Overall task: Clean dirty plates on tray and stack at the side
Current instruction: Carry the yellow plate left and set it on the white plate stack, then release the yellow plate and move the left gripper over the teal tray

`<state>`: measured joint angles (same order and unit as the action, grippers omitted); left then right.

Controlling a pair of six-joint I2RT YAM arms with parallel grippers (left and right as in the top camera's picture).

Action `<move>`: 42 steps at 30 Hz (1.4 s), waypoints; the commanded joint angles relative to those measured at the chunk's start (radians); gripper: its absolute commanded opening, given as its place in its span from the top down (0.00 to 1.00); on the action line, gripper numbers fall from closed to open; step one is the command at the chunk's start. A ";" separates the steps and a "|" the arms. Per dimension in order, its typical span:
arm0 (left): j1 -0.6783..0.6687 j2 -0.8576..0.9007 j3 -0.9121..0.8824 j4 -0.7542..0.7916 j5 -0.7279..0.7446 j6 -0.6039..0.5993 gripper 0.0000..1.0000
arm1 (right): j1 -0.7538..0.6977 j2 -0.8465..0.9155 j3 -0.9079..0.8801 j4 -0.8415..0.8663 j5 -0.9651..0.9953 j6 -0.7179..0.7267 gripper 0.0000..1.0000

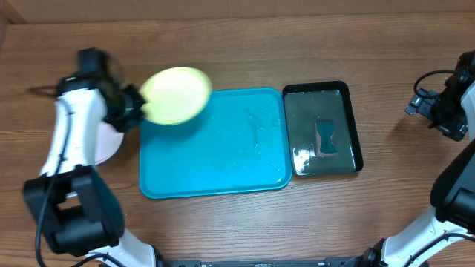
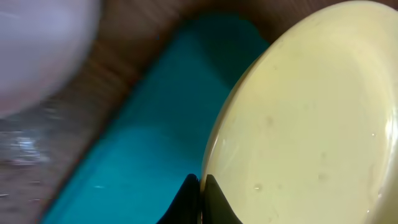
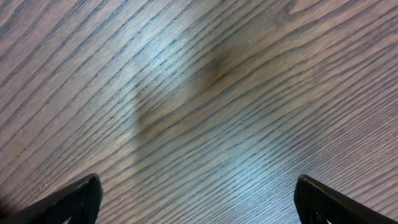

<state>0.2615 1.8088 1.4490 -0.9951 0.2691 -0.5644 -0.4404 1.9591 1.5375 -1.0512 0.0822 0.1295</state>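
The left end effector is grasping the pale yellow plate by its rim above the tray, at its upper-left corner. The plate is looking glossy and clean. The right end effector is hanging released.

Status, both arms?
Left end effector shut on round pale yellow plastic plate, over large turquoise plastic tray's corner. Right end effector open above wooden table. Nothing in the way.

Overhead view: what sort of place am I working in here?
Likely a tabletop dish-cleaning test bench, not a real kitchen: a bare wood-grain table, a turquoise tray beside a wet-looking black tray, and a pale yellow plate gripped by the left tool.
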 commanded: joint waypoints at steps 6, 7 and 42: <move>0.287 0.003 0.011 -0.051 -0.034 0.037 0.96 | -0.002 -0.021 0.021 0.003 0.003 0.000 0.00; 0.312 0.003 0.011 -0.051 -0.035 0.037 0.96 | -0.002 -0.021 0.021 0.003 0.003 0.000 0.00; 0.377 0.003 -0.054 0.091 -0.134 0.090 0.09 | -0.002 -0.021 0.021 0.003 0.003 0.000 0.00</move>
<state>0.6621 1.8088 1.3983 -0.9047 0.0315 -0.5217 -0.4404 1.9591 1.5375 -1.0504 0.0826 0.1299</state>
